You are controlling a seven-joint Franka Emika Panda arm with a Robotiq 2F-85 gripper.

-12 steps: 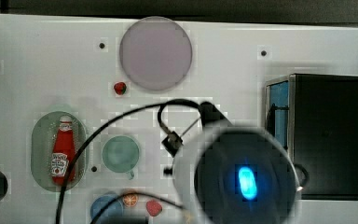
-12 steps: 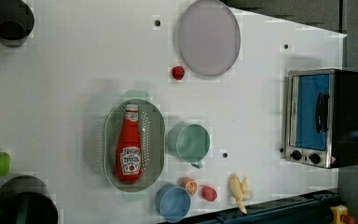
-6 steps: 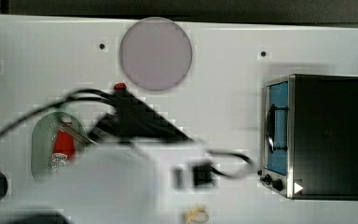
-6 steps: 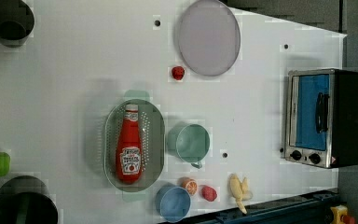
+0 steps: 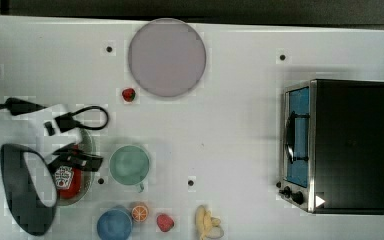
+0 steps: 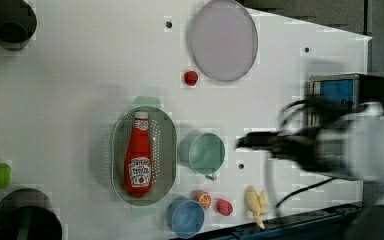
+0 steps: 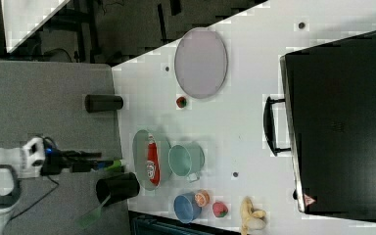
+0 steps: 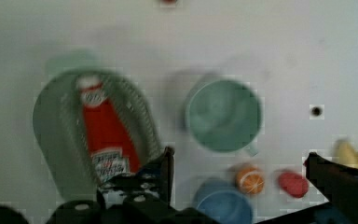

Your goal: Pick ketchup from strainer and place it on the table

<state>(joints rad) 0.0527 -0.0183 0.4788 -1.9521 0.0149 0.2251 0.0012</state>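
The red ketchup bottle lies lengthwise in the pale green oval strainer on the white table, cap toward the plate. In the wrist view the ketchup lies in the strainer, off to one side of my open gripper, whose dark fingers are spread wide with nothing between them. In the top view my arm covers most of the strainer, and the gripper hangs over the ketchup. The right view shows the ketchup untouched.
A green cup stands right beside the strainer. A blue cup, an orange slice, a red fruit and a banana line the near edge. A strawberry, a lilac plate and a toaster oven lie farther off.
My arm has swung from the top view's lower right across to its left and now hangs over the strainer. It has also entered the left view from the right. The ketchup has not moved.
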